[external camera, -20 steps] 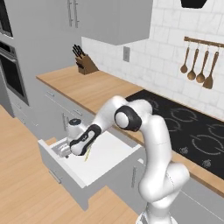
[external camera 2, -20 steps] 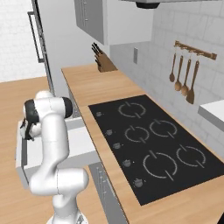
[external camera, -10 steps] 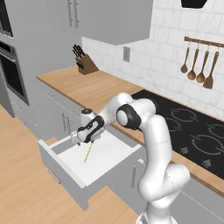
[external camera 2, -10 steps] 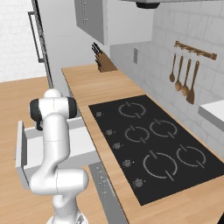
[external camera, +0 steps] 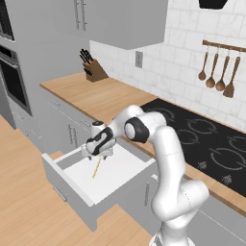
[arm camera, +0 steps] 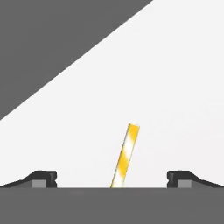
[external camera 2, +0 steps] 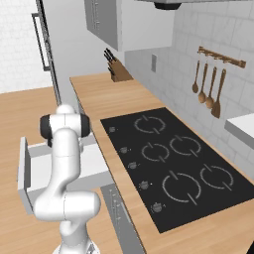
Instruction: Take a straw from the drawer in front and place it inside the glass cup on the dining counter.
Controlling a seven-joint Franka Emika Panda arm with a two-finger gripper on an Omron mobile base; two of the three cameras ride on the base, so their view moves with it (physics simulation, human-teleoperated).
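The drawer point(external camera: 67, 185) stands pulled open below the wooden worktop, its white floor showing. A thin yellow straw point(external camera: 96, 168) lies on that floor. My gripper point(external camera: 97, 154) hangs just above the straw's upper end, jaws wide open and empty. In the hand view the yellow-and-white striped straw point(arm camera: 124, 156) lies between my two fingertips point(arm camera: 43, 178), closer to the middle, on the white drawer floor. From the right base view the open drawer point(external camera 2: 30, 171) shows behind my arm. The glass cup and the dining counter are out of view.
A black cooktop point(external camera: 202, 139) is set in the wooden worktop point(external camera: 96, 96). A knife block point(external camera: 93, 71) stands at the back left. Wooden utensils point(external camera: 218, 72) hang on the tiled wall. Grey wall cabinets point(external camera: 110, 19) hang above. Wooden floor point(external camera: 24, 211) lies in front of the drawer.
My gripper has swung from the drawer's left end toward its middle and now hangs over the straw. The jaws have stayed open.
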